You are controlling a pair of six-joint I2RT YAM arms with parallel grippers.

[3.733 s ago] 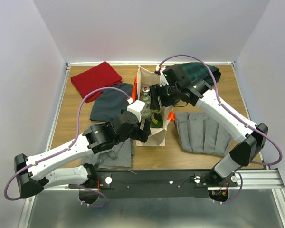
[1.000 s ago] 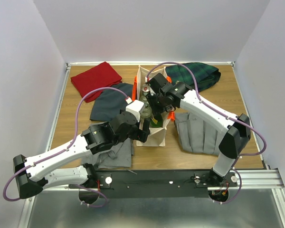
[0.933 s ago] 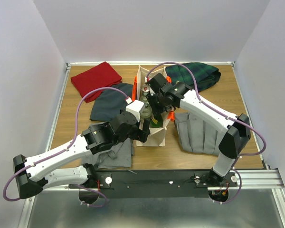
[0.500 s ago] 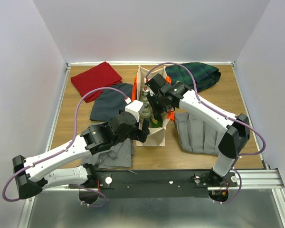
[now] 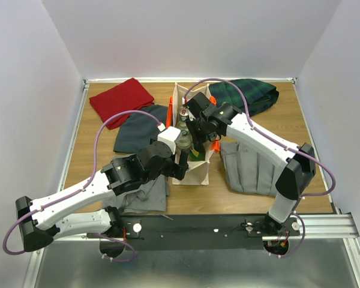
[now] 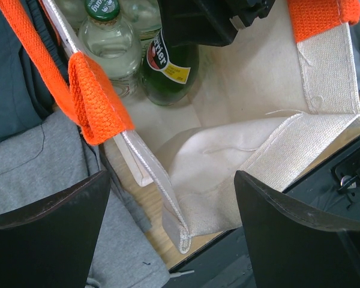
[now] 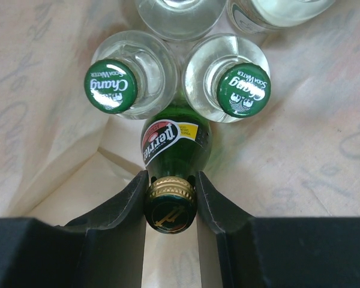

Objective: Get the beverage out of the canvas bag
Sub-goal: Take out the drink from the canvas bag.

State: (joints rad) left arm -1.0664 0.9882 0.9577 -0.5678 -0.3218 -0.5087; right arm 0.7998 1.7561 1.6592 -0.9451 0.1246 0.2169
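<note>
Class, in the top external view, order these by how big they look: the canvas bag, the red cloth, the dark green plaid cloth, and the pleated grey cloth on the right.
1. Pleated grey cloth.
2. Red cloth and dark green plaid cloth: alike; the arm hides part of the plaid.
Canvas bag: unranked, since both arms cover much of it.

Canvas bag [image 5: 195,171] beige, orange handles, upright and open at table centre. Inside: green Perrier bottle [image 7: 174,150], upright, gold cap at lower centre of right wrist view, neck between the right gripper [image 7: 171,204] fingers. Behind it, clear Chang soda bottles [image 7: 132,84] with green caps, upright, touching.
</note>
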